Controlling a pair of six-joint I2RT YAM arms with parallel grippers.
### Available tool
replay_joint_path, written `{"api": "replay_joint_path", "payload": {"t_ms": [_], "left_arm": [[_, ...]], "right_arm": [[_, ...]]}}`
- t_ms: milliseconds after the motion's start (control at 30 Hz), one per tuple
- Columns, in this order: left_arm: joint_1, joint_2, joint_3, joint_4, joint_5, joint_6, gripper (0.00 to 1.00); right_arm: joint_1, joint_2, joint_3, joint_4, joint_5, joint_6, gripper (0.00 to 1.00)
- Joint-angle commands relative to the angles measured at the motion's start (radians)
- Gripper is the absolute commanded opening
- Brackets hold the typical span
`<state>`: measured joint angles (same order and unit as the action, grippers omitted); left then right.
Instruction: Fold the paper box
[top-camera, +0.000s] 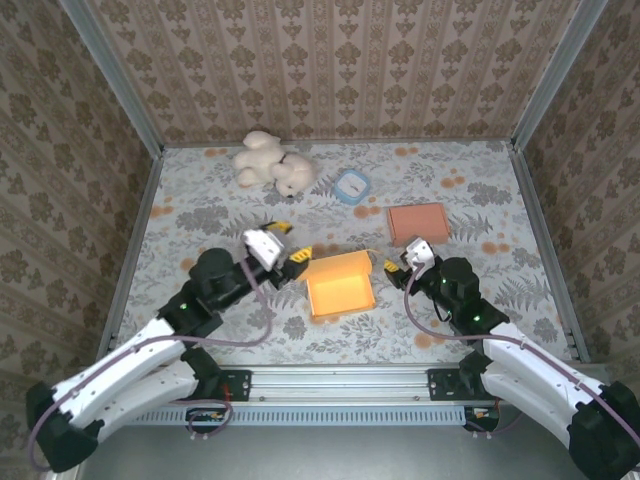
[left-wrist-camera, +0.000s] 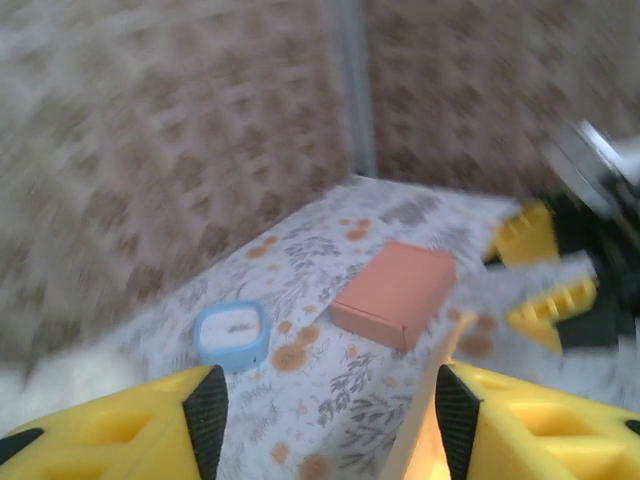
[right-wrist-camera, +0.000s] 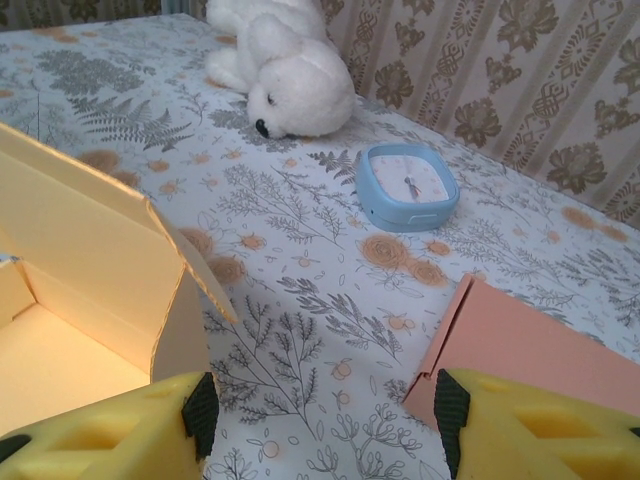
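I judge we're mid-fold: the orange paper box sits open near the middle of the table, between the two arms, walls raised and lid not yet down. The left gripper is open and moving fast, high above the table near the box's far-left corner. A paper edge shows beyond one finger, but nothing is clamped. The right gripper is open and empty just beside the right wall. The box's mouth faces up, its tall flap on the far side. Its long axis looks roughly left-to-right, slightly skewed, though it's close to square. Next I'd need to catch that far flap and swing it toward me while steadying the body.
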<state>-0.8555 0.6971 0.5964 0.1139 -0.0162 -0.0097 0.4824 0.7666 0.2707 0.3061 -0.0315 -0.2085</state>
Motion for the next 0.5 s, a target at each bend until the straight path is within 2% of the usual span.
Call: {"api": "replay_joint_path", "payload": {"t_ms": [0, 33, 133, 200, 333, 467], "left_arm": [[0.017, -0.037, 0.020, -0.344, -0.333, -0.591, 0.65], [0.031, -0.036, 0.015, -0.385, -0.325, -0.653, 0.68], [0.061, -0.022, -0.025, -0.363, -0.257, -0.784, 0.72], [0.064, -0.007, -0.036, -0.356, -0.278, -0.908, 0.74], [0.065, 0.053, 0.014, -0.494, -0.370, -1.220, 0.74], [0.065, 0.158, 0.054, -0.532, -0.337, -1.396, 0.77]], "right_arm": [[0.007, -0.005, 0.039, -0.031, 0.024, 0.064, 0.63], [0.007, 0.002, 0.043, -0.036, 0.025, 0.074, 0.63], [0.007, 0.029, 0.060, -0.059, 0.013, 0.088, 0.62], [0.009, 0.036, 0.073, -0.081, 0.001, 0.089, 0.62], [0.012, 0.030, 0.073, -0.093, -0.009, 0.089, 0.62], [0.028, 0.072, 0.101, -0.101, -0.004, 0.103, 0.62]]}}
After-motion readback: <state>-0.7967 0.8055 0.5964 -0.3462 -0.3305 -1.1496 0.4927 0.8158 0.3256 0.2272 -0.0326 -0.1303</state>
